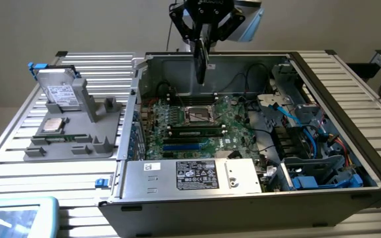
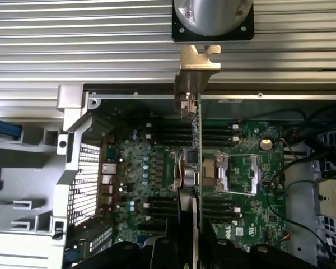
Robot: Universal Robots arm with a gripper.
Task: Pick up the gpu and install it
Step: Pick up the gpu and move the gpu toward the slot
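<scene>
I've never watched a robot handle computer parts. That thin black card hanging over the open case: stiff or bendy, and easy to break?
Probably stiff: the gpu hangs straight below the gripper, no sag. Likely light, since a pinch at one edge holds it. Perhaps fragile: it is thin, with a metal bracket jutting from one end.

Wrist (image 1: 212, 5) overhead, pointing straight down, jaws clamped narrow on the upright gpu (image 1: 200, 64)

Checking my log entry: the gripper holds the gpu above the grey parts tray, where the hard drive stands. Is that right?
No. The exterior view shows the gripper holding the gpu above the open computer case, not the grey parts tray. The hard drive does stand in that tray.
</scene>
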